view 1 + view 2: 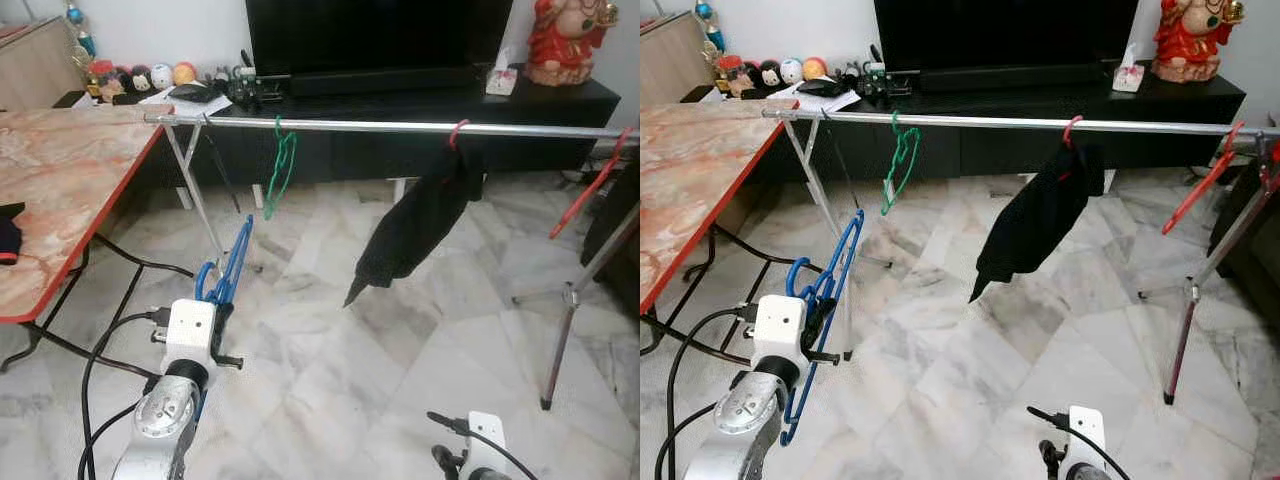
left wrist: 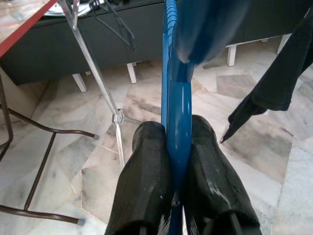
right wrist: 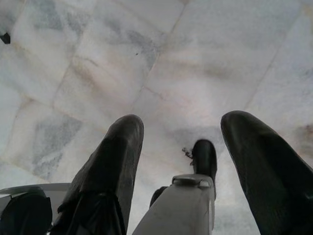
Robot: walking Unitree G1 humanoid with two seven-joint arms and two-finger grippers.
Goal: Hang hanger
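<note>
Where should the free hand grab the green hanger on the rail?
Take the green hanger by its lower loop, coming from the robot's side of the rail. It hangs slack and edge-on by its hook, bare, with open floor below. The right hand is open; the left hand holds the blue hanger.

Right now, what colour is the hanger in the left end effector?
Blue. The hanger shows best in the right eye view, clamped by the left end effector.

Rail (image 1: 400, 126) with hangers, black garment (image 1: 415, 222)
</note>
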